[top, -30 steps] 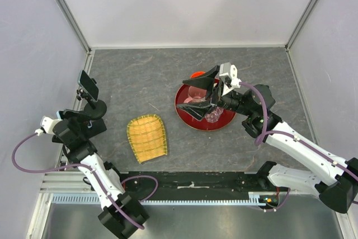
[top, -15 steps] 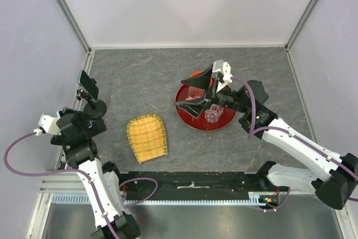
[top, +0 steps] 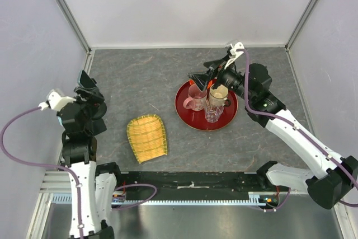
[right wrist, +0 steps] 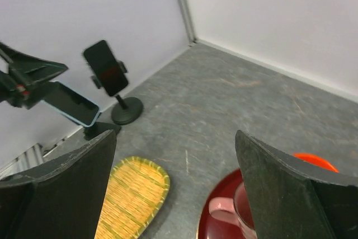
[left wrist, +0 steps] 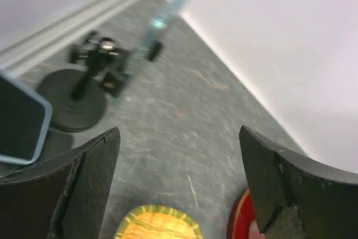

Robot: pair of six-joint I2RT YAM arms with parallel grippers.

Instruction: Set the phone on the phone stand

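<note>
While I look down from above, the left gripper (top: 92, 89) hangs spread wide by the left wall, right over the phone stand (top: 99, 110), so the stand's head is partly hidden beneath it. The right gripper (top: 199, 71), just as wide and empty, hovers over the far rim of the red tray (top: 182, 113) with its three cups (top: 196, 98), and a bamboo mat (top: 147, 137) lies between the arms. Through the left wrist camera nothing sits between the wide fingers. Ahead, the stand's clamp grips the phone (left wrist: 150, 33), seen edge-on and tilted, while a second phone (left wrist: 19, 118) with a pale blue rim shows low on the left, outside the fingers. From the right wrist, the phone sits clamped on the stand near the wall, dark face toward this camera. The second phone is lower, just beside the left arm, and I cannot tell what carries it.
</note>
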